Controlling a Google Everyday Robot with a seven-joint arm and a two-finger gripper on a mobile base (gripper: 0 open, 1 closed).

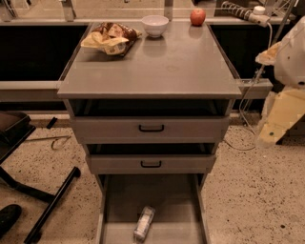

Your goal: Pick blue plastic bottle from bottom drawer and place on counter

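The blue plastic bottle [144, 223] lies on its side on the floor of the open bottom drawer [176, 205], near the front, with its white cap toward me. The grey counter [171, 66] is the cabinet top above the drawers. My arm hangs at the right edge of the view, beside the cabinet. My gripper [275, 125] is its pale yellowish lower end, pointing down above the height of the counter, well away from the bottle and holding nothing I can see.
On the counter lie a chip bag [110, 39], a white bowl [155, 25] and a red apple [198, 17]. Two upper drawers with black handles [151, 128] stand slightly open. A chair base [33, 190] is on the floor at left. Cables and a power strip [243, 12] are at right.
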